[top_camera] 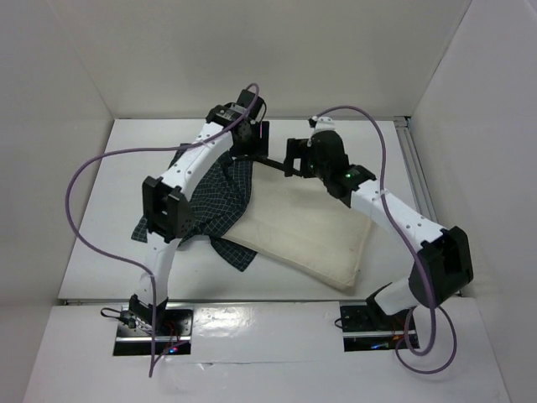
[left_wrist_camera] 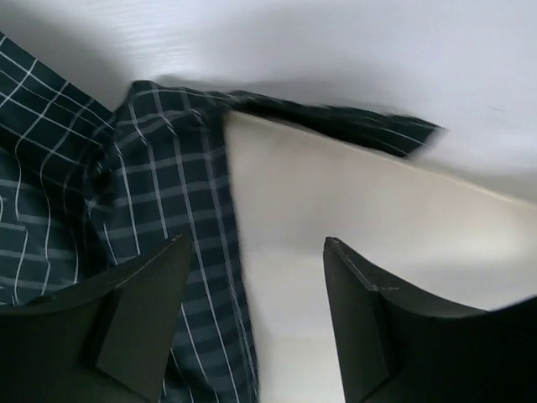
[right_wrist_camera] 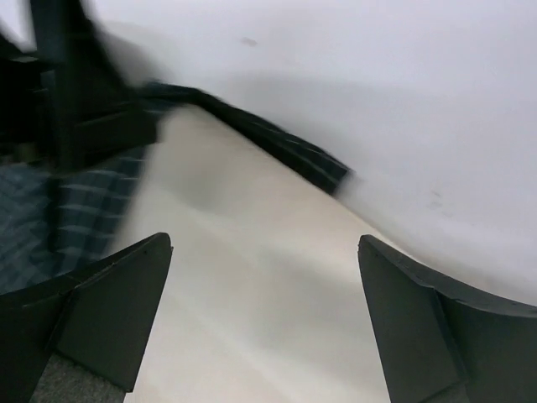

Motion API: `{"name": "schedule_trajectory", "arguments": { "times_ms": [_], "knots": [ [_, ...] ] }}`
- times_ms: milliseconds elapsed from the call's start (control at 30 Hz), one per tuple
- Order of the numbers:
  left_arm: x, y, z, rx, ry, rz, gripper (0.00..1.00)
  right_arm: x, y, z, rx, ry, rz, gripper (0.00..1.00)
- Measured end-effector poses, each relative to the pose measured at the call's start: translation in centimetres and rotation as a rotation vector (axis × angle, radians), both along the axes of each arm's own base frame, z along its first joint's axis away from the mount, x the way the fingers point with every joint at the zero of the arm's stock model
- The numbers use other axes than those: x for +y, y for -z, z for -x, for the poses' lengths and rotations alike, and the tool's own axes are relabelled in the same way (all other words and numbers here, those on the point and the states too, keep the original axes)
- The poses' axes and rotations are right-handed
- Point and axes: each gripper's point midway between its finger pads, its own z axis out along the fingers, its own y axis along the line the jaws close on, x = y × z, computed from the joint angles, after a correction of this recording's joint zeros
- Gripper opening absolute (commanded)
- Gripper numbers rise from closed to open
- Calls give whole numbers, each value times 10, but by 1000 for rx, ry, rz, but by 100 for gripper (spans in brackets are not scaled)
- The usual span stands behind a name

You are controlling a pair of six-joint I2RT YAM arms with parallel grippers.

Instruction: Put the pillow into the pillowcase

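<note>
Our left gripper (left_wrist_camera: pixel 256 252) has its jaws well apart with nothing between them. Its fingers hang just above the seam where the pillowcase (left_wrist_camera: pixel 159 193) meets the pillow (left_wrist_camera: pixel 352 218). Our right gripper (right_wrist_camera: pixel 264 252) has its jaws very wide, also empty, and it hovers over bare cream fabric. We hold no cloth on either side.

Both arms reach to the far edge of the pillow, with the grippers near one another. A thin strip of the checked cloth runs along that far edge towards the right. The rest of the pillowcase lies bunched on the table (top_camera: pixel 101 281) at the left, under our left arm.

The pillow lies flat and slantwise across the middle of the table. Only its far left end is covered, and most of it lies bare.

We judge that we are between grips, early in the stuffing step, with the case barely started over one end. Next we need a fresh hold on the mouth of the case. One gripper should pinch the checked hem, not the cushion beneath it, and draw it along the pillow. The other should pin or feed the pillow so it does not slide along with the cloth.
</note>
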Motion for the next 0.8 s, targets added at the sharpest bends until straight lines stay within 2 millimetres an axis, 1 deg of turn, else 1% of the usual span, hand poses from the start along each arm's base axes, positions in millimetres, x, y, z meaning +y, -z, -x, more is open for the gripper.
{"name": "schedule_trajectory", "arguments": {
  "times_ms": [33,100,167,200,233,267,300,367,400,433,467,500,567,600,633,667,700,800],
  "knots": [
    [3,15,-8,14,-18,-28,77,-11,10,-8,31,28,8,100],
    [10,50,-16,60,-48,-84,77,-33,34,-17,104,78,33,100],
    [17,82,-18,106,-69,-128,77,-53,59,-15,181,110,49,100],
    [18,93,-19,120,-80,-139,75,-61,70,-10,220,117,53,100],
    [18,98,-21,120,-84,-142,73,-67,79,-6,252,122,58,100],
    [17,98,-23,112,-86,-142,69,-70,84,-3,273,122,59,100],
    [17,97,-24,105,-88,-141,55,-77,94,2,301,132,63,100],
    [15,92,-30,81,-95,-131,35,-80,112,12,346,131,70,100],
    [13,90,-33,69,-92,-125,26,-81,122,19,369,126,73,97],
    [12,89,-34,62,-88,-119,12,-82,133,26,396,121,79,95],
    [10,89,-36,56,-81,-113,6,-83,144,33,419,115,82,86],
    [8,90,-37,54,-77,-107,2,-83,148,35,421,109,82,82],
    [6,91,-38,52,-60,-104,0,-81,149,33,408,106,73,73],
    [6,92,-39,51,-57,-103,0,-81,149,32,402,107,71,53],
    [5,93,-38,53,-52,-101,0,-81,151,31,396,105,71,39],
    [5,93,-38,54,-50,-100,0,-80,152,30,389,100,72,18],
    [3,93,-39,52,-46,-98,0,-79,154,29,387,94,72,0],
    [-4,93,-40,40,-10,-84,0,-69,157,28,376,54,57,0]
  ]
}}
